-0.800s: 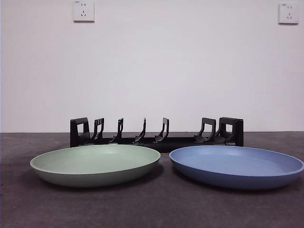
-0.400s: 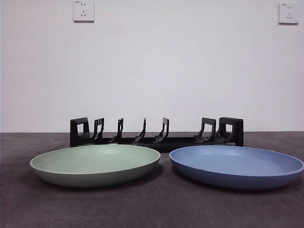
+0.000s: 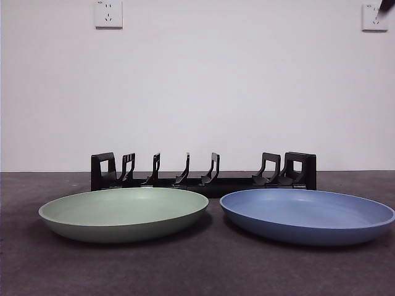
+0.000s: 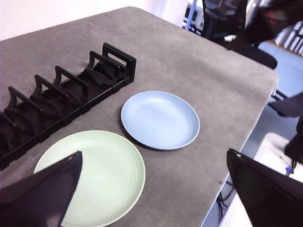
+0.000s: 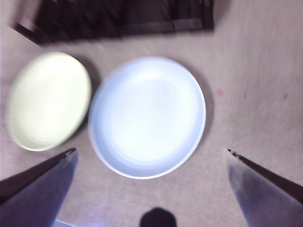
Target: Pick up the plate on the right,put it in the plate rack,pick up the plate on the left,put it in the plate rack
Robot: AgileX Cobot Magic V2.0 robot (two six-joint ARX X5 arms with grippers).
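Note:
A blue plate lies flat on the table at the right, a green plate at the left. Behind both stands the black plate rack, its prongs holding nothing. High above the blue plate my right gripper is open, its jaws wide apart and holding nothing; its black tip shows at the front view's top right corner. My left gripper is also open and holds nothing, high over the table, looking down on the green plate, blue plate and rack.
Both plates rest on a grey table with a white wall and two sockets behind. The left wrist view shows the table's edge beyond the blue plate, with chairs and equipment past it.
A black gripper tip has come into the front view's top right corner. The plates and rack have not moved.

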